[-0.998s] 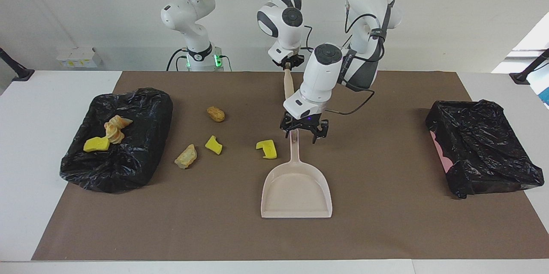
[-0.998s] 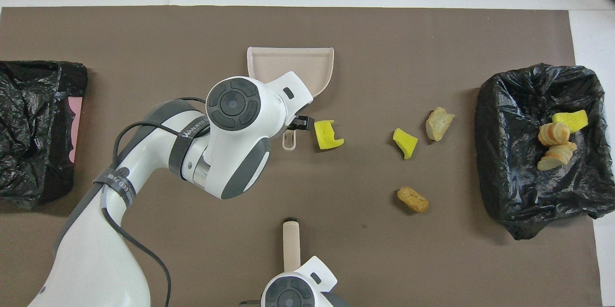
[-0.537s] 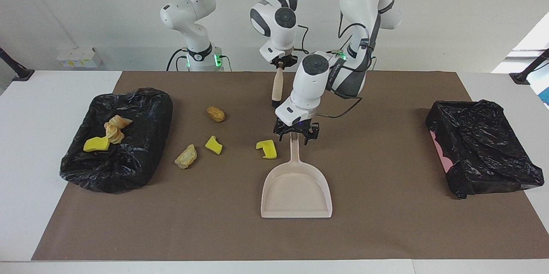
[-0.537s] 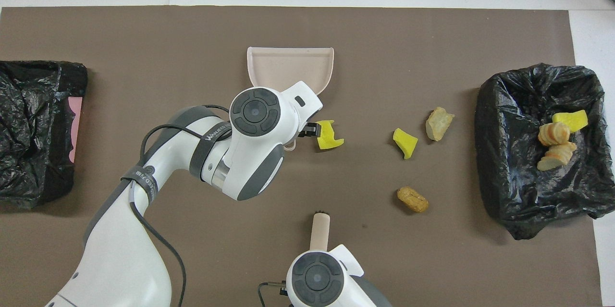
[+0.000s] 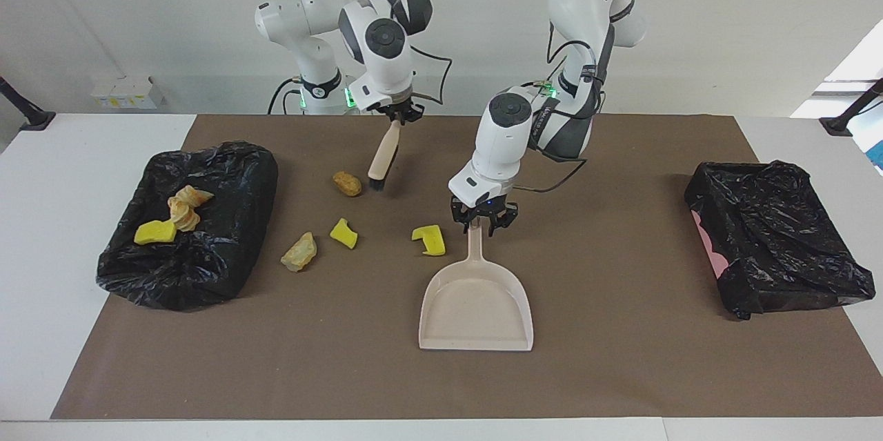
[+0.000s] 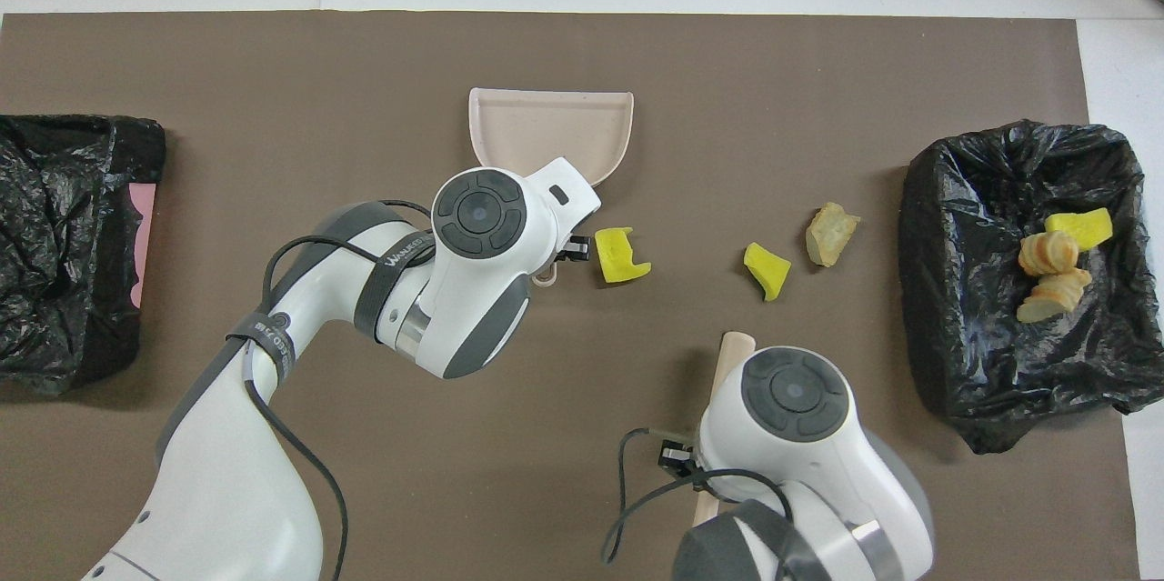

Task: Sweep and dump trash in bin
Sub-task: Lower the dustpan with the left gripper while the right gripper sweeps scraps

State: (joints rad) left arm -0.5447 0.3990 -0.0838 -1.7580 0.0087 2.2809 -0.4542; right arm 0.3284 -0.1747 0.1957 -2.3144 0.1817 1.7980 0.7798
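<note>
A beige dustpan (image 5: 476,303) lies flat mid-mat, handle toward the robots. My left gripper (image 5: 483,221) is down on the handle's end with its fingers closing around it. My right gripper (image 5: 395,116) is shut on a tan hand brush (image 5: 383,151), tilted, its black bristles beside a brown lump (image 5: 347,183). Loose trash on the mat: a yellow piece (image 5: 430,239) beside the dustpan handle, another yellow piece (image 5: 343,232) and a tan lump (image 5: 299,252). The black-bagged bin (image 5: 207,165) at the right arm's end holds a yellow piece (image 5: 154,232) and bread lumps (image 5: 185,206).
A second black-bagged bin (image 5: 772,234) with a pink edge sits at the left arm's end. A brown mat (image 5: 621,372) covers the white table. In the overhead view the right arm's wrist (image 6: 791,390) covers the brown lump and the gripper.
The right arm swung the brush toward its own end of the table, bringing the bristles beside the brown lump. The left gripper settled on the dustpan handle and its fingers narrowed around it.
</note>
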